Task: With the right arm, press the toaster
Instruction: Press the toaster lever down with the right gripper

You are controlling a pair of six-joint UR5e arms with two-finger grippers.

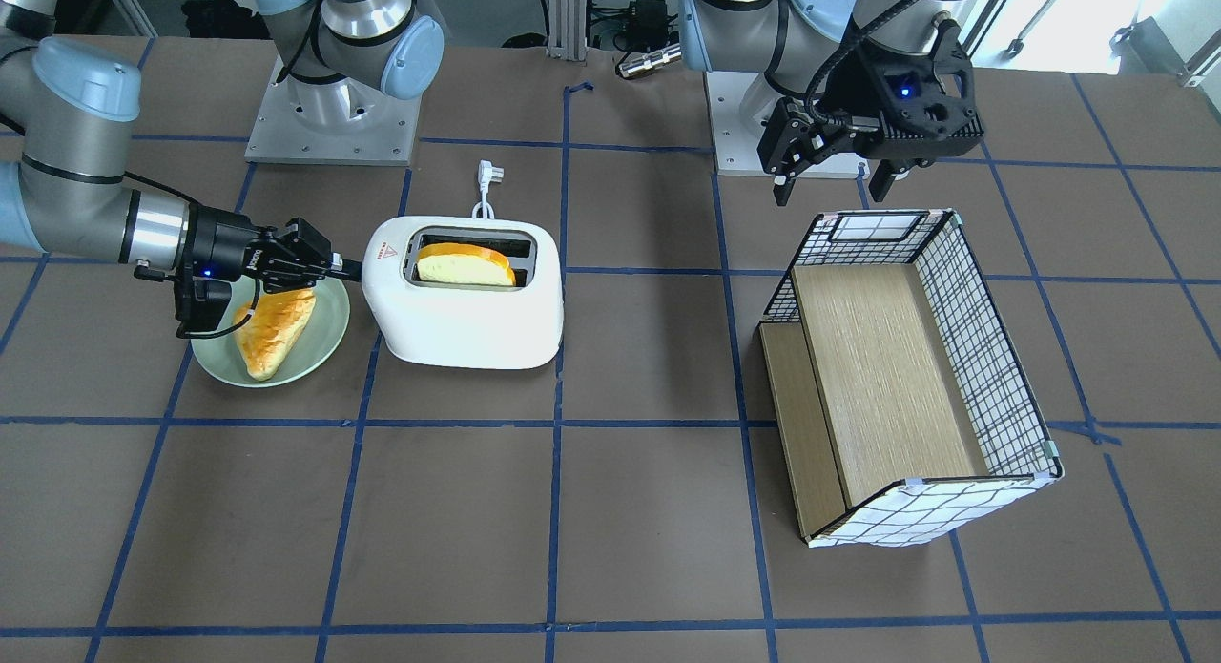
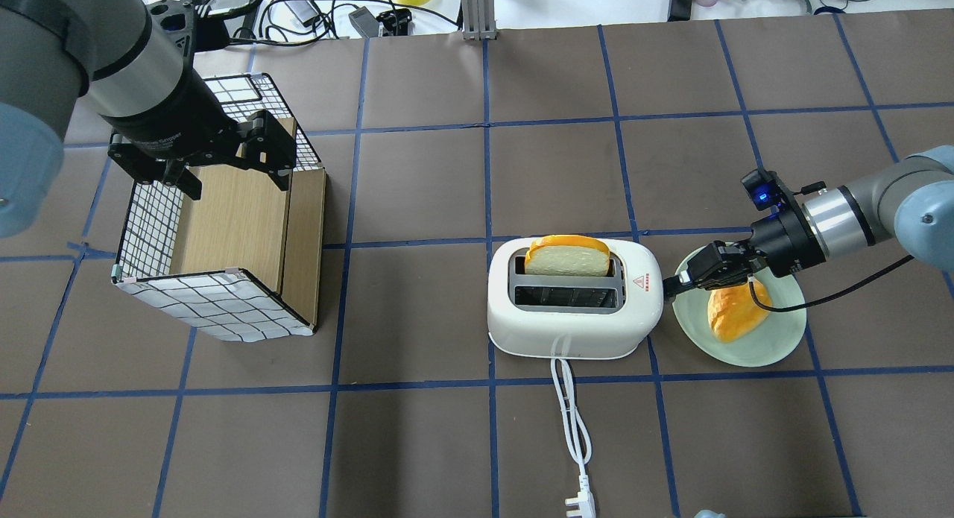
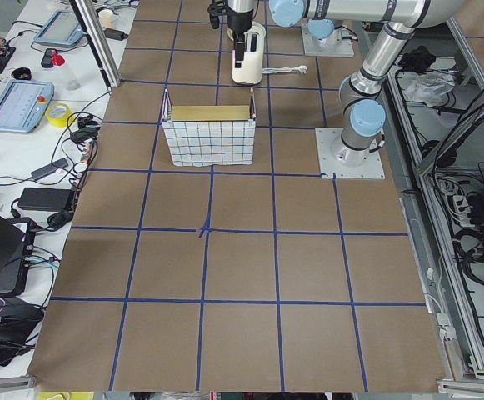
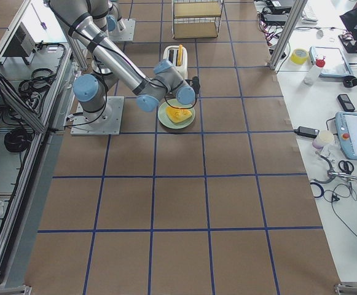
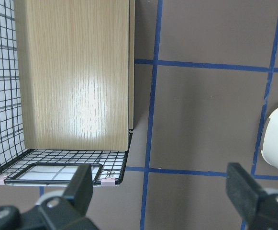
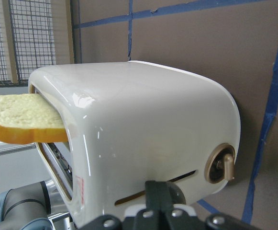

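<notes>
The white two-slot toaster [image 1: 467,310] stands mid-table, with a bread slice [image 1: 467,265] upright in one slot. It also shows in the overhead view [image 2: 574,332]. My right gripper [image 1: 348,267] is shut, and its tips are against the toaster's end wall just below the red triangle sticker [image 2: 639,282]. In the right wrist view the shut fingertips [image 6: 162,191] sit at the lever slot, beside a round knob [image 6: 220,165]. My left gripper [image 2: 232,177] is open and empty, hovering over the checked basket [image 2: 209,302].
A pale green plate [image 2: 775,339] with a bread piece [image 2: 734,317] lies under my right wrist. The toaster's white cord and plug [image 2: 577,496] trail toward the robot's side. The wire-and-wood basket [image 1: 983,358] lies on its side on the left arm's side.
</notes>
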